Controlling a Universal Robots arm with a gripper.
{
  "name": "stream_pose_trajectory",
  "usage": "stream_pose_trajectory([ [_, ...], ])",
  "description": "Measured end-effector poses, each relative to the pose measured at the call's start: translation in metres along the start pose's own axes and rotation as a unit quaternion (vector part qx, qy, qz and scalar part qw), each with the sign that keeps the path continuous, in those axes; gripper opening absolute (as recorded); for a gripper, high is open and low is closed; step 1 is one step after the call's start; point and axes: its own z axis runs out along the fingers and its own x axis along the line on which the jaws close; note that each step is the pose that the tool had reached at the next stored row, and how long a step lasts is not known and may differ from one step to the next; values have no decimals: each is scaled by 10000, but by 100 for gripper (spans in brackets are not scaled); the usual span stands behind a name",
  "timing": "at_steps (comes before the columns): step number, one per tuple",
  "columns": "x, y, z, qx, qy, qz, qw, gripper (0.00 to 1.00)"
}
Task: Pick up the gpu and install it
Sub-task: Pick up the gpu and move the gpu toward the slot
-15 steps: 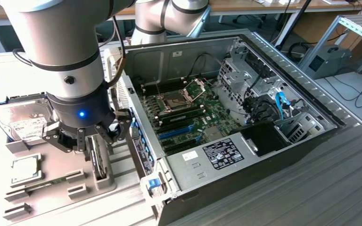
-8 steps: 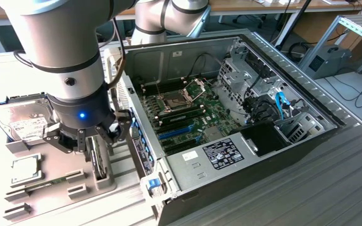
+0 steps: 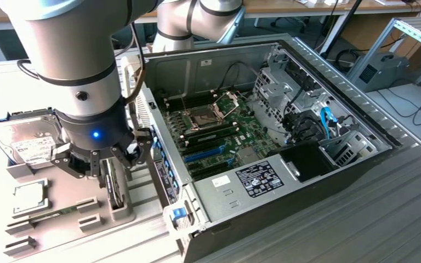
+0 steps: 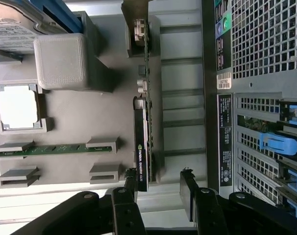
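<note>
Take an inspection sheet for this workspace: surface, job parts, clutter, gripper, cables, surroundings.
Surface: grey parts tray on a ribbed metal table.
Job's things: gpu standing on edge in its tray slot; open computer case beside the tray, motherboard exposed.
Clutter: hard drive, square chip and memory stick in other tray nests.
Grippers: gripper open, low over the gpu, fingers straddling one end, one close to it; contact cannot be told.
Cables: blue cable inside the case; loose cables at the exterior view's right.
Surroundings: metal frame; desks behind.
</note>
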Motion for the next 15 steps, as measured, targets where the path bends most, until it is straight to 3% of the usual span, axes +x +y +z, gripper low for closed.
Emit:
stream_pose_trajectory([
  [7,77,175,22,0,0,1,10000,48],
  [15,95,276,128,1,1,15,10000,48],
])
